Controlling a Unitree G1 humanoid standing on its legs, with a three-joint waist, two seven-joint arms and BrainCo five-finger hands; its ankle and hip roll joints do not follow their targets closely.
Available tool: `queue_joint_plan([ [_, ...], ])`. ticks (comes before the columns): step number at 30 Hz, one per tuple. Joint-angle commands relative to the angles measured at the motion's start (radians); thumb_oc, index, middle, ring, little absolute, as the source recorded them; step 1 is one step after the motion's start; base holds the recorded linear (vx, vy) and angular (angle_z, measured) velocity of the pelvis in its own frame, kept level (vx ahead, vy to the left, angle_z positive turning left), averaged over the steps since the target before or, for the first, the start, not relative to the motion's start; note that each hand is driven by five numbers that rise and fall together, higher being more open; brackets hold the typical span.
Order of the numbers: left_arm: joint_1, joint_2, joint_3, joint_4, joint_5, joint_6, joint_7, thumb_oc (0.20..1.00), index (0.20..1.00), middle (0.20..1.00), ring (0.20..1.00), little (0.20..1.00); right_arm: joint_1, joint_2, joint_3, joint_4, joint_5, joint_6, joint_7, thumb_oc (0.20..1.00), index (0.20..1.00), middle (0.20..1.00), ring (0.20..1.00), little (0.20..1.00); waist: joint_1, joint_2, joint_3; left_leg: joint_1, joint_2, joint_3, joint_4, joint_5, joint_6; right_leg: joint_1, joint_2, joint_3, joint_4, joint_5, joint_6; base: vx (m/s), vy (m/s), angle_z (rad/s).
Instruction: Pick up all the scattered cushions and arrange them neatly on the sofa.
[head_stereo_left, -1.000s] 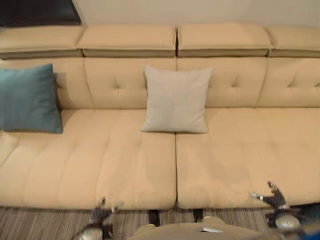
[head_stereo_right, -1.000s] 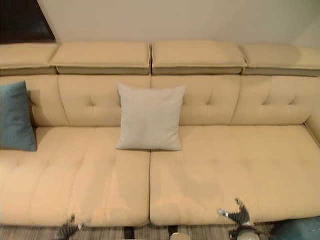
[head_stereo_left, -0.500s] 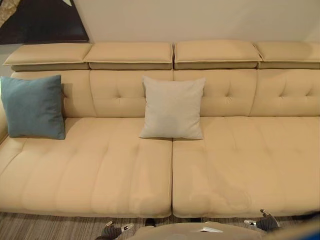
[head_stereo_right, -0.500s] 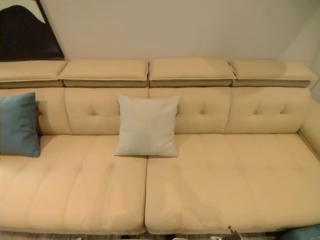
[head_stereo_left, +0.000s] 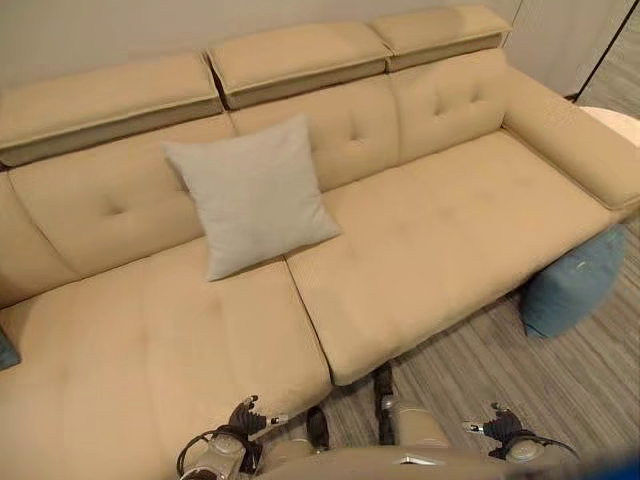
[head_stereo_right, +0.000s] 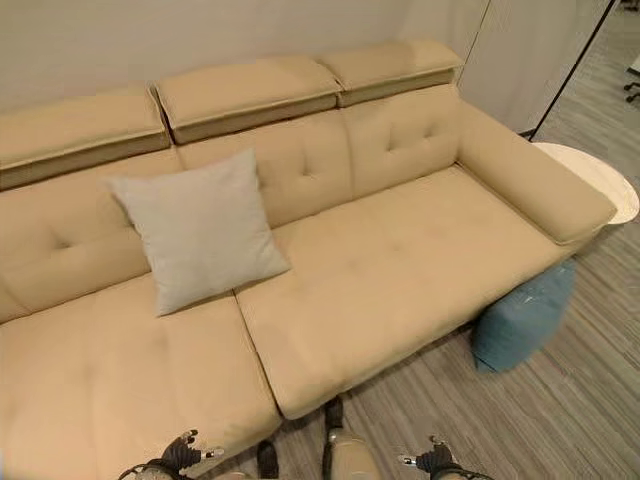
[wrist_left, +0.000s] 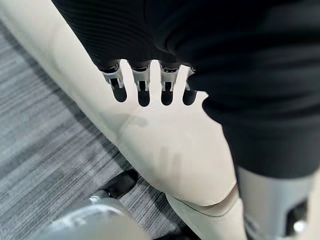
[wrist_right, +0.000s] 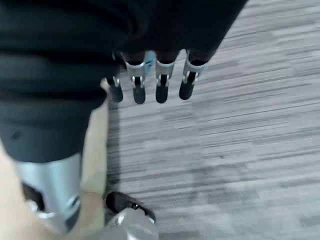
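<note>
A light grey cushion (head_stereo_left: 250, 195) leans upright against the backrest of the beige sofa (head_stereo_left: 450, 230), near its middle. A blue cushion (head_stereo_left: 575, 285) lies on the striped floor, tucked against the front of the sofa's right armrest. A sliver of a teal cushion (head_stereo_left: 4, 350) shows on the seat at the far left edge. My left hand (head_stereo_left: 245, 420) hangs low by the sofa's front edge, and its fingers (wrist_left: 143, 92) are straight and empty. My right hand (head_stereo_left: 500, 430) hangs over the floor with straight fingers (wrist_right: 160, 87), holding nothing, well short of the blue cushion.
A round pale side table (head_stereo_right: 600, 180) stands beyond the right armrest, just behind the blue cushion. The right half of the sofa seat is bare. Grey striped carpet (head_stereo_right: 560, 420) runs in front of the sofa.
The camera has swung to the right: the teal cushion slid almost out at the left, and the right armrest, the floor cushion and the side table came into view. Both hands stay low.
</note>
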Motion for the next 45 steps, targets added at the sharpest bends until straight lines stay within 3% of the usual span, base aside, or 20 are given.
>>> queue_joint_plan([
  [1, -0.041, 0.012, 0.038, 0.032, 0.038, 0.001, -0.005, 1.0, 1.0, 1.0, 1.0, 1.0, -0.024, -0.054, 0.015, -0.016, -0.006, -0.005, -0.016, 1.0, 1.0, 1.0, 1.0, 1.0, -0.007, -0.025, 0.026, 0.001, -0.062, -0.175, 0.044, -0.097, -0.063, 0.189, -0.021, 0.136, -0.111, -0.027, 0.021, -0.16, -0.027, -0.64],
  [3, -0.035, 0.012, 0.042, 0.036, 0.039, 0.001, -0.007, 1.0, 1.0, 1.0, 1.0, 1.0, -0.014, -0.053, 0.013, -0.009, -0.007, -0.008, -0.016, 1.0, 1.0, 1.0, 1.0, 1.0, 0.013, -0.028, 0.011, -0.019, -0.053, -0.143, 0.045, -0.086, -0.068, 0.248, -0.033, 0.096, -0.118, -0.051, 0.023, -0.14, -0.056, -0.11],
  [7, -0.034, 0.009, 0.043, 0.028, 0.032, 0.001, 0.0, 1.0, 1.0, 1.0, 1.0, 1.0, -0.009, -0.048, 0.007, -0.019, 0.013, -0.007, -0.021, 1.0, 1.0, 1.0, 1.0, 1.0, 0.022, -0.054, -0.002, -0.043, -0.043, -0.124, 0.068, -0.081, -0.081, 0.288, -0.01, 0.129, -0.22, -0.048, 0.023, -0.07, -0.152, -0.57],
  [14, -0.062, -0.006, 0.017, 0.019, 0.021, 0.007, 0.001, 1.0, 1.0, 1.0, 1.0, 1.0, 0.0, -0.055, -0.006, -0.019, 0.055, -0.012, -0.034, 1.0, 1.0, 1.0, 1.0, 1.0, -0.014, -0.059, 0.024, -0.073, -0.004, -0.135, 0.172, -0.092, -0.114, 0.315, 0.035, 0.156, -0.302, -0.038, -0.006, -0.05, -0.12, -0.24],
  [16, -0.07, -0.015, 0.006, 0.017, 0.017, 0.008, 0.003, 1.0, 1.0, 1.0, 1.0, 1.0, -0.002, -0.053, -0.001, -0.016, 0.061, -0.013, -0.038, 1.0, 1.0, 1.0, 1.0, 1.0, -0.011, -0.059, 0.039, -0.08, -0.012, -0.186, 0.207, -0.102, -0.121, 0.317, 0.041, 0.178, -0.307, -0.032, -0.014, -0.07, -0.013, -0.22],
  [19, -0.081, -0.031, -0.011, 0.016, 0.0, 0.004, 0.012, 1.0, 1.0, 1.0, 1.0, 1.0, -0.007, -0.051, 0.007, -0.01, 0.065, -0.018, -0.039, 1.0, 1.0, 1.0, 1.0, 1.0, 0.003, -0.066, 0.04, -0.093, -0.081, -0.372, 0.224, -0.137, -0.123, 0.302, 0.05, 0.241, -0.306, -0.013, -0.017, -0.05, 0.029, -0.68],
  [21, -0.088, -0.043, -0.019, 0.024, 0.008, 0.004, 0.01, 1.0, 1.0, 1.0, 1.0, 1.0, -0.01, -0.05, 0.011, -0.009, 0.061, -0.016, -0.036, 1.0, 1.0, 1.0, 1.0, 1.0, 0.003, -0.061, 0.035, -0.076, -0.11, -0.425, 0.206, -0.157, -0.105, 0.286, 0.062, 0.293, -0.31, 0.001, -0.01, -0.03, 0.117, -1.18],
  [24, -0.102, -0.027, -0.013, 0.027, 0.015, 0.006, 0.018, 1.0, 1.0, 1.0, 1.0, 1.0, -0.032, -0.04, 0.038, -0.013, 0.048, -0.006, -0.032, 1.0, 1.0, 1.0, 1.0, 1.0, 0.006, -0.069, 0.043, -0.065, -0.118, -0.4, 0.175, -0.149, -0.084, 0.216, 0.062, 0.352, -0.271, 0.027, 0.01, -0.08, 0.177, -1.23],
  [26, -0.107, -0.014, -0.006, 0.022, 0.008, 0.007, 0.023, 1.0, 1.0, 1.0, 1.0, 1.0, -0.047, -0.039, 0.046, -0.018, 0.038, -0.002, -0.033, 1.0, 1.0, 1.0, 1.0, 1.0, 0.012, -0.072, 0.059, -0.066, -0.114, -0.373, 0.164, -0.138, -0.078, 0.169, 0.064, 0.353, -0.219, 0.035, 0.025, -0.17, 0.106, -1.5],
  [27, -0.114, -0.004, -0.004, 0.022, 0.005, 0.007, 0.026, 1.0, 1.0, 1.0, 1.0, 1.0, -0.053, -0.037, 0.048, -0.023, 0.035, 0.0, -0.035, 1.0, 1.0, 1.0, 1.0, 1.0, 0.018, -0.071, 0.07, -0.068, -0.107, -0.358, 0.161, -0.133, -0.073, 0.146, 0.059, 0.326, -0.192, 0.035, 0.032, -0.24, 0.048, -1.49],
  [28, -0.11, 0.003, 0.009, 0.026, 0.003, 0.009, 0.024, 1.0, 1.0, 1.0, 1.0, 1.0, -0.055, -0.039, 0.048, -0.028, 0.026, -0.001, -0.031, 1.0, 1.0, 1.0, 1.0, 1.0, 0.042, -0.06, 0.076, -0.076, -0.084, -0.311, 0.155, -0.123, -0.073, 0.148, 0.004, 0.173, -0.152, 0.004, 0.024, -0.23, 0.012, -1.87],
  [30, -0.087, 0.01, 0.047, 0.046, -0.001, 0.015, 0.024, 1.0, 1.0, 1.0, 1.0, 1.0, -0.057, -0.042, 0.041, -0.02, 0.016, 0.0, -0.032, 1.0, 1.0, 1.0, 1.0, 1.0, 0.076, -0.04, 0.062, -0.066, -0.045, -0.24, 0.137, -0.105, -0.061, 0.192, -0.06, 0.016, -0.064, -0.041, -0.002, -0.18, -0.101, -1.62],
  [31, -0.08, 0.013, 0.057, 0.057, -0.011, 0.016, 0.028, 1.0, 1.0, 1.0, 1.0, 1.0, -0.056, -0.037, 0.036, -0.019, 0.021, -0.004, -0.033, 1.0, 1.0, 1.0, 1.0, 1.0, 0.102, -0.045, 0.06, -0.059, -0.036, -0.208, 0.15, -0.107, -0.07, 0.246, -0.079, -0.023, -0.082, -0.049, -0.005, -0.09, -0.226, -1.76],
  [33, -0.074, -0.006, 0.062, 0.057, -0.026, 0.013, 0.034, 1.0, 1.0, 1.0, 1.0, 1.0, -0.051, -0.037, 0.033, -0.02, 0.039, -0.004, -0.039, 1.0, 1.0, 1.0, 1.0, 1.0, 0.094, -0.059, 0.034, -0.049, -0.021, -0.19, 0.171, -0.11, -0.088, 0.279, -0.028, 0.049, -0.186, -0.036, 0.007, 0.04, -0.406, -1.58],
  [36, -0.097, -0.031, 0.018, 0.036, -0.019, 0.017, 0.028, 1.0, 1.0, 1.0, 1.0, 1.0, -0.025, -0.036, 0.015, -0.013, 0.068, -0.009, -0.052, 1.0, 1.0, 1.0, 1.0, 1.0, 0.05, -0.055, 0.047, -0.073, 0.048, -0.165, 0.279, -0.114, -0.134, 0.321, 0.013, 0.034, -0.248, -0.054, -0.026, 0.03, -0.393, -0.21],
  [37, -0.101, -0.042, -0.003, 0.029, -0.021, 0.017, 0.027, 1.0, 1.0, 1.0, 1.0, 1.0, -0.02, -0.036, 0.016, 0.002, 0.071, -0.005, -0.058, 1.0, 1.0, 1.0, 1.0, 1.0, 0.055, -0.06, 0.066, -0.107, 0.038, -0.21, 0.385, -0.126, -0.131, 0.339, 0.03, 0.063, -0.254, -0.065, -0.045, 0.24, -0.309, -0.11],
  [38, -0.1, -0.048, -0.012, 0.032, -0.023, 0.015, 0.026, 1.0, 1.0, 1.0, 1.0, 1.0, -0.01, -0.034, 0.017, 0.013, 0.07, -0.005, -0.061, 1.0, 1.0, 1.0, 1.0, 1.0, 0.066, -0.07, 0.06, -0.152, -0.045, -0.269, 0.349, -0.134, -0.116, 0.352, 0.048, 0.089, -0.263, -0.07, -0.043, 0.23, -0.201, -0.49],
  [42, -0.095, -0.046, -0.009, 0.045, -0.015, 0.017, 0.024, 1.0, 1.0, 1.0, 1.0, 1.0, -0.007, -0.033, 0.02, 0.017, 0.069, -0.001, -0.065, 1.0, 1.0, 1.0, 1.0, 1.0, 0.091, -0.066, 0.053, -0.214, -0.107, -0.283, 0.273, -0.066, -0.116, 0.38, 0.088, 0.137, -0.275, -0.085, -0.036, 0.24, -0.035, -1.08],
  [43, -0.088, -0.04, 0.001, 0.041, -0.026, 0.014, 0.022, 1.0, 1.0, 1.0, 1.0, 1.0, -0.007, -0.032, 0.026, 0.011, 0.067, 0.001, -0.064, 1.0, 1.0, 1.0, 1.0, 1.0, 0.117, -0.062, 0.052, -0.234, -0.124, -0.296, 0.242, -0.033, -0.121, 0.404, 0.113, 0.196, -0.272, -0.107, -0.042, 0.48, 0.075, -1.54],
  [45, -0.075, -0.033, 0.015, 0.042, -0.024, 0.018, 0.02, 1.0, 1.0, 1.0, 1.0, 1.0, -0.002, -0.03, 0.032, 0.012, 0.048, 0.005, -0.061, 1.0, 1.0, 1.0, 1.0, 1.0, 0.118, -0.069, 0.031, -0.192, -0.123, -0.309, 0.209, -0.039, -0.097, 0.425, 0.111, 0.222, -0.26, -0.138, -0.044, 0.45, 0.119, -1.88],
])
